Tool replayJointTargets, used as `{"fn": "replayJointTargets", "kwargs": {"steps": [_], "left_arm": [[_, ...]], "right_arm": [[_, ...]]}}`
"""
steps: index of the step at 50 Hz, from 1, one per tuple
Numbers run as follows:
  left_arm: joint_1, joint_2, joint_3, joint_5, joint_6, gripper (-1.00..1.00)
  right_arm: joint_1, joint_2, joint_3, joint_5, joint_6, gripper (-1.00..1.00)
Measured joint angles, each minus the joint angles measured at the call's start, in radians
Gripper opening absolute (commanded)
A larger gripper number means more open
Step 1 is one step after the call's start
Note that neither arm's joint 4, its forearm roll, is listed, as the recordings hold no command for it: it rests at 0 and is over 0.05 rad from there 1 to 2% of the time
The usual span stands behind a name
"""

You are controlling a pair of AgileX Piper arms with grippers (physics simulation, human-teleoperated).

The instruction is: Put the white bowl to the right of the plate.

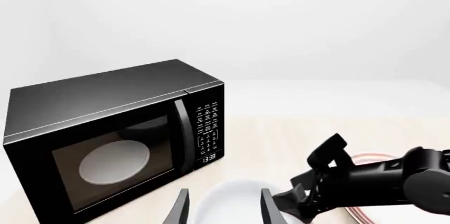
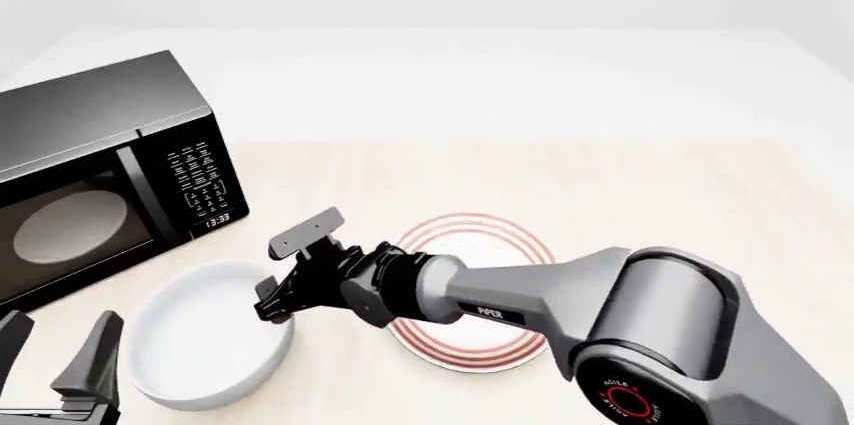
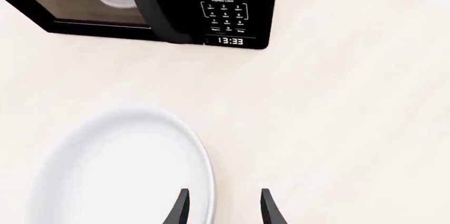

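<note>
Microwave stands behind the white bowl on my desk; the plate lies just right of that bowl. My right hand hangs parted over the bowl's right rim, gripping nothing; my left hand, also parted and holding nothing, sits near the bowl's left side.

One white bowl sits at seven o'clock, one red-ringed plate near the centre, one black microwave at nine o'clock; two grippers show, right gripper and left gripper.

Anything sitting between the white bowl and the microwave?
No. The right wrist view shows only bare table between the white bowl and the microwave; the front view agrees.
</note>
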Motion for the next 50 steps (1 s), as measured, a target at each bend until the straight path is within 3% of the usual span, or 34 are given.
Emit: {"fn": "replayJointTargets", "kwargs": {"steps": [12,13,50], "left_arm": [[0.000,0.000,0.000,0.000,0.000,1.00],[0.000,0.000,0.000,0.000,0.000,1.00],[0.000,0.000,0.000,0.000,0.000,1.00]], "right_arm": [[0.001,0.018,-0.019,0.006,0.021,1.00],[0.001,0.020,-0.020,0.006,0.022,-1.00],[-0.020,-0.053,0.087,-0.023,0.010,-1.00]]}}
